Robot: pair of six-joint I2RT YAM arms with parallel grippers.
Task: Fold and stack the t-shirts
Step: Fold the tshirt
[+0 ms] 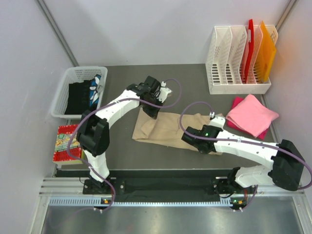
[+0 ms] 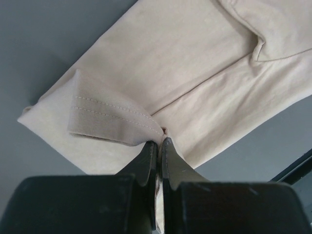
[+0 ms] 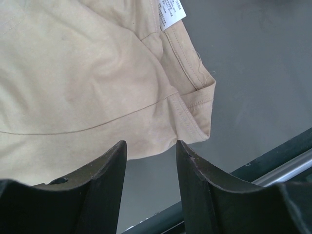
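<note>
Both jaws of the left gripper (image 2: 158,145) pinch tight on the hem of the beige t-shirt (image 1: 163,127) lying on the table (image 1: 195,92), likely to draw a fold across, while the right gripper (image 3: 151,146) hangs partly open over its opposite corner.

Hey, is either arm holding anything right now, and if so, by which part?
The left pincer is shut on the beige t-shirt, pinching cloth right beside its stitched hem. The right pincer is open, holding nothing.

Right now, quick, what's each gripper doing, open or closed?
Left gripper: jaws shut on a fold of the beige t-shirt.
Right gripper: jaws open, holding nothing.
</note>
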